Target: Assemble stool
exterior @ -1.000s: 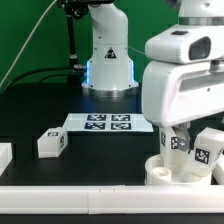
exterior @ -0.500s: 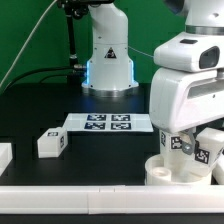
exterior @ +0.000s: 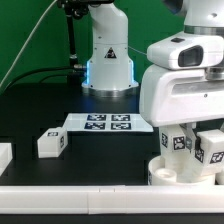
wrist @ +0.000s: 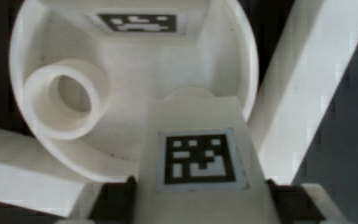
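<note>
claw point(wrist: 201, 203) clamped on a tagged stool leg point(wrist: 202, 150); it's over the round seat point(wrist: 149, 65), near a socket point(wrist: 64, 97)

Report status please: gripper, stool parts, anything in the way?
Gripper shut on leg, at the seat. One socket in view, empty. Another leg lies apart on the table, not in the way.

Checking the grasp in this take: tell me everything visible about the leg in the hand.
The leg is a white blocky piece, plastic by its look, with a black-and-white square tag on the face toward the wrist camera. The hand is shut on its two sides. It is over the round white seat, next to a round socket; whether it touches the seat cannot be told.
</note>
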{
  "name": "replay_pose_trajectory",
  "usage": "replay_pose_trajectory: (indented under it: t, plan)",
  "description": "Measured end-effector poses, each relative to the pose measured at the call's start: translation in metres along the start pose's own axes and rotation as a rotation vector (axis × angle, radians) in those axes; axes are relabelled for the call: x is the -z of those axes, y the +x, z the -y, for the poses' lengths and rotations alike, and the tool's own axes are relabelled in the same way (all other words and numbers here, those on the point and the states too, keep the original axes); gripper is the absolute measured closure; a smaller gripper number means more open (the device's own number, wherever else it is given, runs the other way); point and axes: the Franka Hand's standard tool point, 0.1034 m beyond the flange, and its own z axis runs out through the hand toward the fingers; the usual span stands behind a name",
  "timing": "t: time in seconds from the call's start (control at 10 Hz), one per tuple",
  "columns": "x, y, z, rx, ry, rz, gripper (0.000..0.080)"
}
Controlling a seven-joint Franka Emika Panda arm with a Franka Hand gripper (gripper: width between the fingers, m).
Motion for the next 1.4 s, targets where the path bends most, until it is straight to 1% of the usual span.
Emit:
replay_pose_trajectory:
  t: [0.1, 0.3, 0.4, 0.5, 0.6, 0.7, 0.8, 0.9, 1.0, 1.4]
  plan:
    - [-0.0010, 0.0045, -0.0035, -0.143, -0.004, -0.042, 0.0462]
    - [-0.0008, 0.0095, -0.0025, -0.445, 0.008, -0.090, 0.0462]
    - [-0.0009, 0.0102, -0.0028, -0.574, 0.023, -0.098, 0.0462]
    - [-0.0016, 0.0098, -0.0016, -0.729, 0.027, -0.100, 0.0462]
    - [-0.0021, 0.0098, -0.0016, -0.827, 0.032, -0.100, 0.0462]
    - [-0.0027, 0.0094, -0.0019, -1.001, 0.051, -0.097, 0.0462]
    - [-0.0033, 0.0079, -0.0015, -1.160, 0.083, -0.098, 0.0462]
    - [-0.0035, 0.0067, -0.0014, -1.246, 0.103, -0.096, 0.0462]
    - [-0.0034, 0.0058, -0.0020, -1.315, 0.116, -0.100, 0.0462]
    - [-0.0035, 0.0055, -0.0024, -1.512, 0.128, -0.089, 0.0462]
